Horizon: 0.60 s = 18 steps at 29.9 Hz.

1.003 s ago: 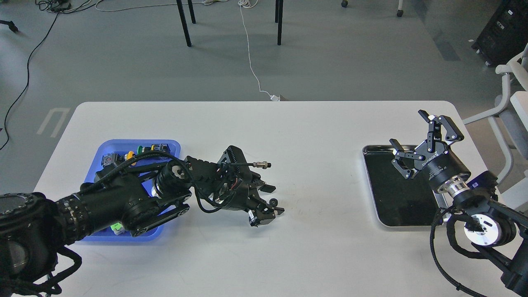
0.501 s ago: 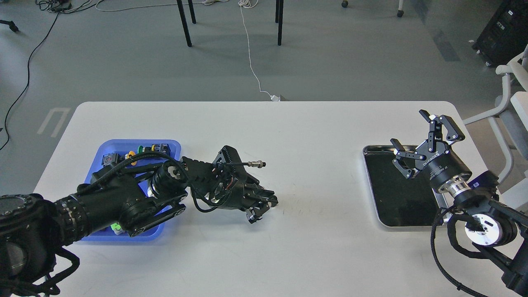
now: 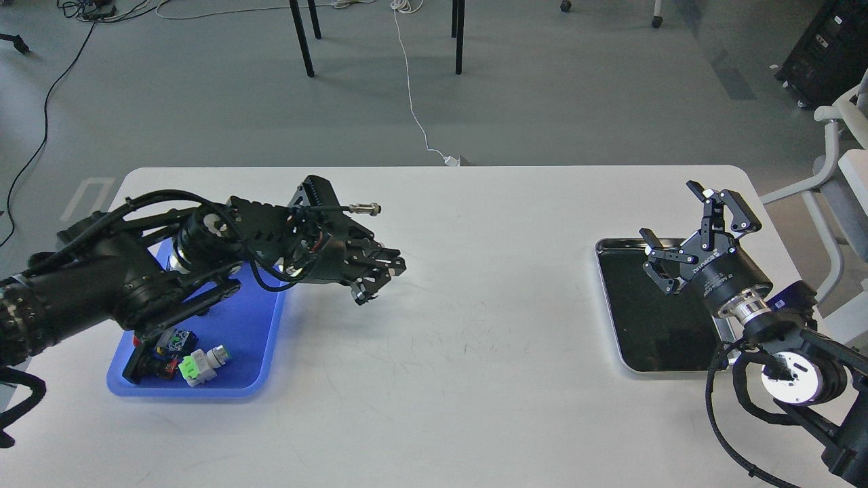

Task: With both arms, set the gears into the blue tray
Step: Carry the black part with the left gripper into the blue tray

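My left gripper (image 3: 381,278) hangs above the table just right of the blue tray (image 3: 261,339), with its fingers drawn together. The gear it holds is black against black fingers, so I cannot pick it out. No other gear shows on the table. The left arm crosses over the tray's far half and hides it. My right gripper (image 3: 686,229) stands open and empty over the far edge of the silver-rimmed metal tray (image 3: 651,325), fingers pointing up and away.
Several coloured push-button switches (image 3: 193,359) lie in the blue tray's near left corner. The silver tray's black inside holds nothing. A white chair (image 3: 844,183) stands off the table's right edge. A cable connector (image 3: 363,208) juts from the left wrist.
The left gripper shut on the gear lying on the table, then rose and swung back and left toward the blue tray. The gear's spot is now bare. The right arm stayed still.
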Available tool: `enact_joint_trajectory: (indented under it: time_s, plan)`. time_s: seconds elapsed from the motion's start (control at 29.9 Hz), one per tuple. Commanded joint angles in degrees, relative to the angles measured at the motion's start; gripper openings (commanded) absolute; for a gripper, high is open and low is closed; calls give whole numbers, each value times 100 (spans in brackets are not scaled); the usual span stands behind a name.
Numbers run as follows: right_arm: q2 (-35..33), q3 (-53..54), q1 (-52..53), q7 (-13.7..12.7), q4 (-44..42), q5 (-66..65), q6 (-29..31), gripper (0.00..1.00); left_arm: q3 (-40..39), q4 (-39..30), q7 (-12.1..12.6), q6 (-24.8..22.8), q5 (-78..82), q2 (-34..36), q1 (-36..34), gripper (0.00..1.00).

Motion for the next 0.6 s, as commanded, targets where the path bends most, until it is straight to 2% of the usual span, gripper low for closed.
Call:
enact_joint_trajectory:
  time_s: [0.0,0.1,0.3,0.57]
  plan:
    - [32,1,-6,0,-4,0,-4,99,-209,-234,2,-10,-1,850,140,11]
    - [32,1,-6,0,4,0,-4,99,-384,-366,2,-1,-1,1255,587,11]
    - [41,1,-24,0,-4,0,-4,99,-684,-375,2,-10,-1,1564,1405,13]
    - [94,1,-24,0,-5,0,-4,99,-790,-138,2,-36,-1,1581,1687,16]
